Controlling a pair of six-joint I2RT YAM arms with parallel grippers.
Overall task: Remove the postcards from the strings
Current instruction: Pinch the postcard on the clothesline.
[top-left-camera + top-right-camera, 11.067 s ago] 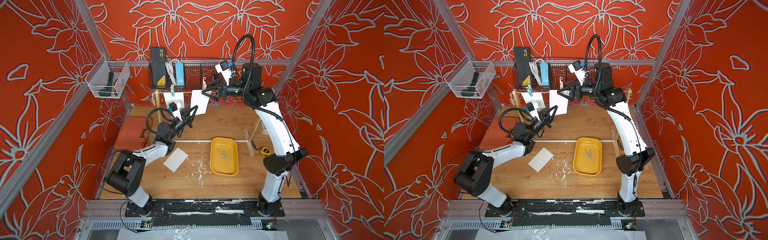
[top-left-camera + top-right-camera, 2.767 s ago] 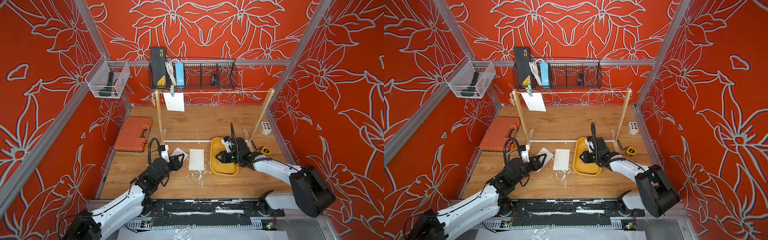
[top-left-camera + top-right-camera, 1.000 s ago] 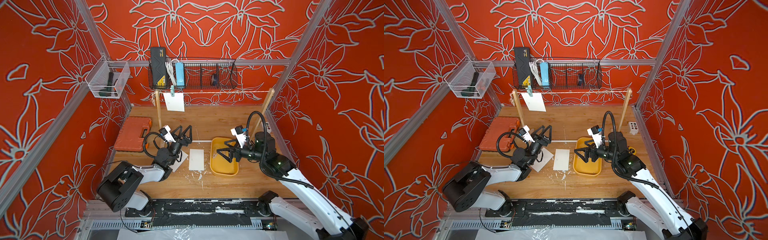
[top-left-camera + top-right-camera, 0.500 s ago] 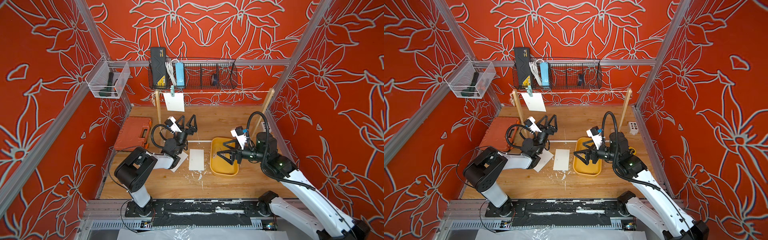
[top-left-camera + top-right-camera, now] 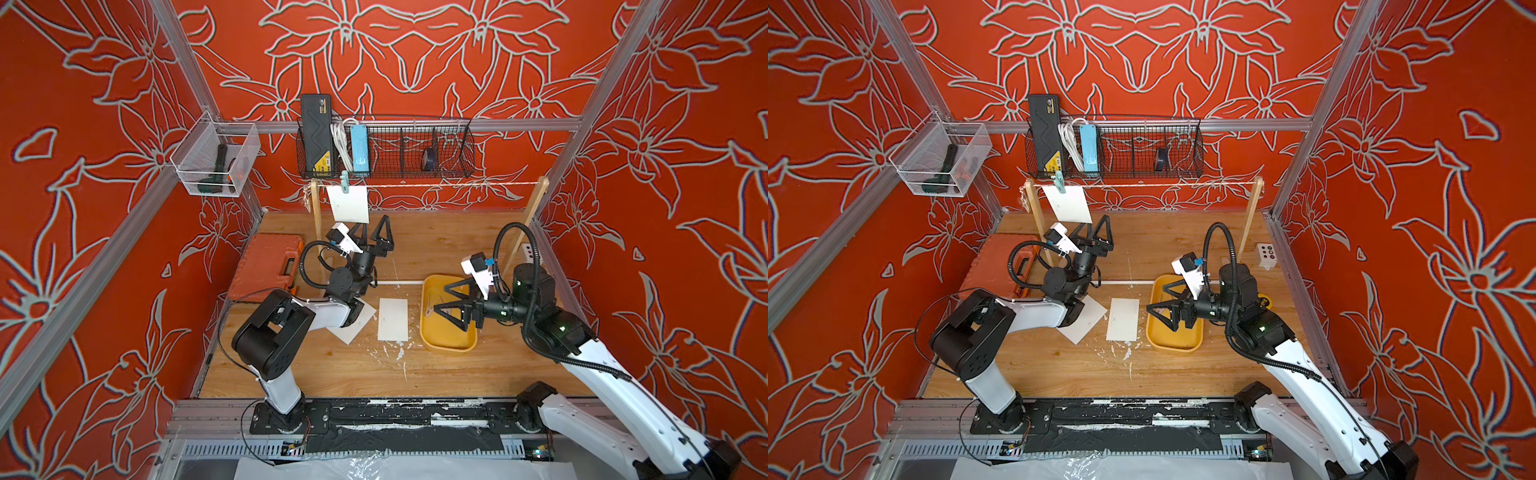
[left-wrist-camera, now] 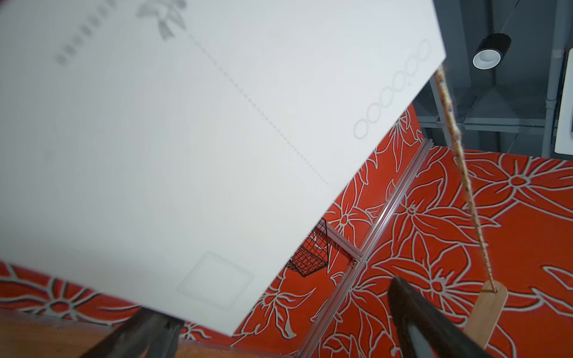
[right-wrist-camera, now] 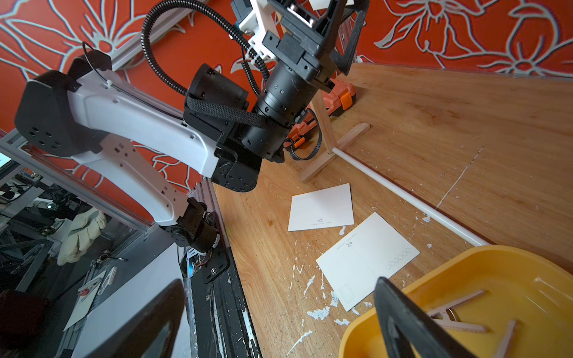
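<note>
You're on the last card. Two loose postcards (image 5: 393, 319) lie on the table, and the hanging postcard (image 5: 348, 203) stays pinned by a teal clothespin (image 5: 344, 181) at the string's (image 5: 449, 185) far-left end. Your left gripper (image 5: 373, 226) is wide open and empty, just below the card's bottom edge. Next, rise around that edge and close. The right gripper (image 5: 440, 298) hovers open over the yellow tray (image 5: 449, 347).

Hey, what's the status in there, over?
Both open, empty: left gripper below the hanging postcard, right gripper over the yellow tray. That postcard pegged to the string; two postcards on the table. Nothing in the way.
</note>
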